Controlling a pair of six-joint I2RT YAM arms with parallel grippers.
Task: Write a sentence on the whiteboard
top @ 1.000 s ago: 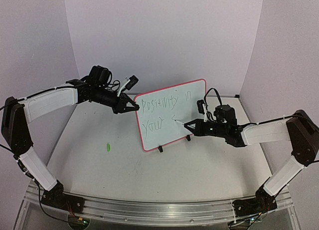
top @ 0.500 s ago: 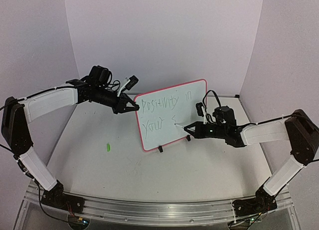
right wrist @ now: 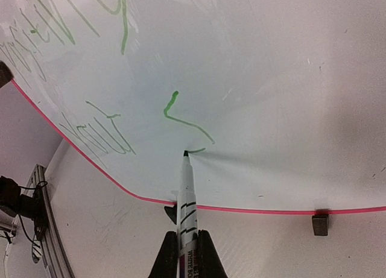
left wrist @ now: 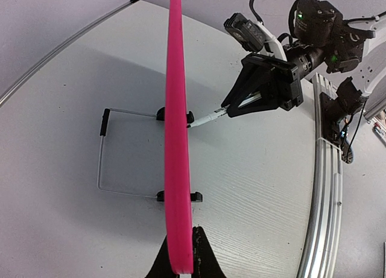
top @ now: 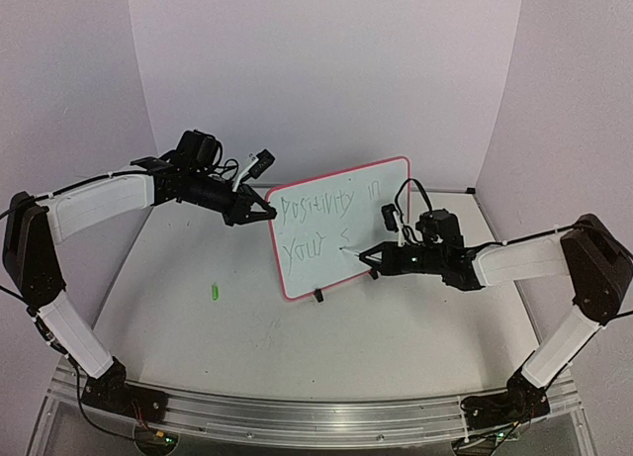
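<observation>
The whiteboard (top: 316, 273) stands tilted on the table, red-pink rimmed, on black clip feet. My left gripper (top: 269, 213) is shut on its left edge; in the left wrist view the pink rim (left wrist: 176, 109) runs edge-on between the jaws of that gripper (left wrist: 181, 248). The sentence (top: 316, 207) in thin green reads roughly "Positivity in your" plus a partial S (right wrist: 181, 118). My right gripper (right wrist: 187, 233) is shut on a white marker (right wrist: 185, 193). The marker's dark tip touches the board face (right wrist: 289, 109) below the S stroke. The right gripper (top: 374, 254) sits at the board's lower right.
A small green marker cap (top: 212, 291) lies on the table left of the board. A wire stand (left wrist: 102, 157) props the board from behind. An aluminium rail (top: 297, 416) runs along the near edge. Pale walls close the back and sides.
My right gripper has shifted slightly left and down with the marker, the tip moving along the board below the S stroke. The left arm and the board have not moved.
</observation>
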